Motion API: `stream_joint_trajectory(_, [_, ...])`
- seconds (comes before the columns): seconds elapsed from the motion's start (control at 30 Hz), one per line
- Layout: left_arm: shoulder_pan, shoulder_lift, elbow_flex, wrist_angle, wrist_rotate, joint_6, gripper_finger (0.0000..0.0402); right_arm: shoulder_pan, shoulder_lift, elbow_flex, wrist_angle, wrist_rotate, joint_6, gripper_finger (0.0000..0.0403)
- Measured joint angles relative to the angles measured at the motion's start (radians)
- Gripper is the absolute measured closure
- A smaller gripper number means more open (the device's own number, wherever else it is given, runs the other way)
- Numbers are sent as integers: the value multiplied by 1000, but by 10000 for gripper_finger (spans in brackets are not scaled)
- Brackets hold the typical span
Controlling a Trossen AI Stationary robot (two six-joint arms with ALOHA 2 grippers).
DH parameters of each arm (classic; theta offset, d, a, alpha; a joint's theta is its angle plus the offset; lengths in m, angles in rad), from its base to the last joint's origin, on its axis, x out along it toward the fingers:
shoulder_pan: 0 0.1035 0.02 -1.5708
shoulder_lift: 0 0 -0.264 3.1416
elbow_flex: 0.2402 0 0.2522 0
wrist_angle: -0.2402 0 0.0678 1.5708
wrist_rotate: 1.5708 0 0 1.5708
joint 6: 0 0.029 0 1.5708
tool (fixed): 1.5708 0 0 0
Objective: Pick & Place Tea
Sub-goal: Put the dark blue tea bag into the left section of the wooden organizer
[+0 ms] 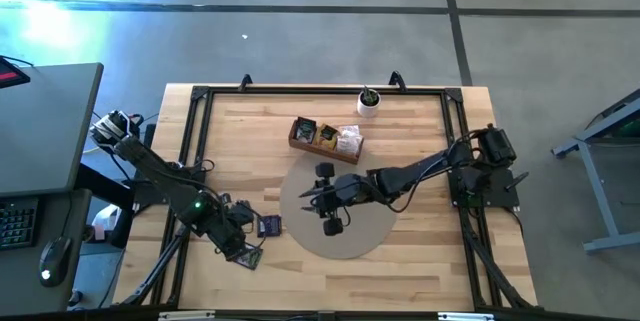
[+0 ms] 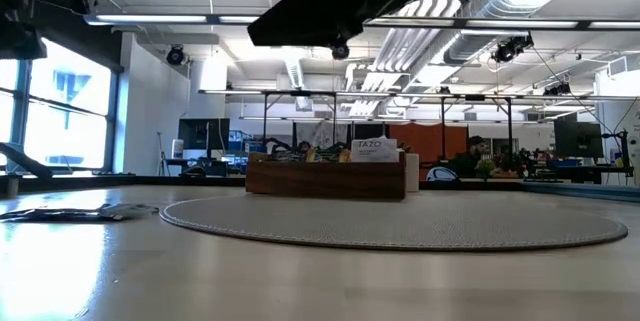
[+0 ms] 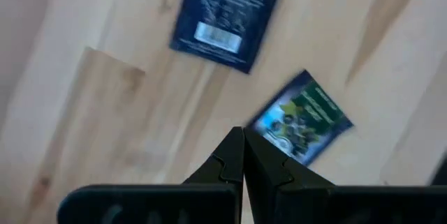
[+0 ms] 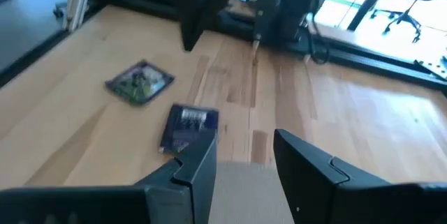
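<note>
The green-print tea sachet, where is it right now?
In the high view the green-print tea sachet lies on the bare wood near the table's front left, beside the shut left pincer, with the dark blue sachet nearby.

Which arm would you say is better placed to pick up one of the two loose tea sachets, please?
Probably the left. The left gripper, shut, hangs right over the green-print sachet, with the dark blue sachet beside it. The right gripper, open, is over the round mat, farther away.

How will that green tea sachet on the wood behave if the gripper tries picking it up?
The green tea sachet lies flat on the table, so the shut left gripper probably finds little edge. It looks thin and light, likely to slide when nudged, and may flex once lifted.
</note>
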Motion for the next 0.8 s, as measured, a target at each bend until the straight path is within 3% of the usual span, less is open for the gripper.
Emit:
stream_joint_trajectory(0.3, [0, 39, 0, 80, 114, 152, 395, -28, 0, 0, 71, -100, 9, 263])
stream_joint_trajectory(0.53, [0, 114, 0, 117, 163, 185, 320, -28, 0, 0, 82, -123, 9, 263])
stream_joint_trajectory(0.8, [0, 242, 1, 269, 111, 465, 269, -27, 0, 0, 74, -123, 34, 263])
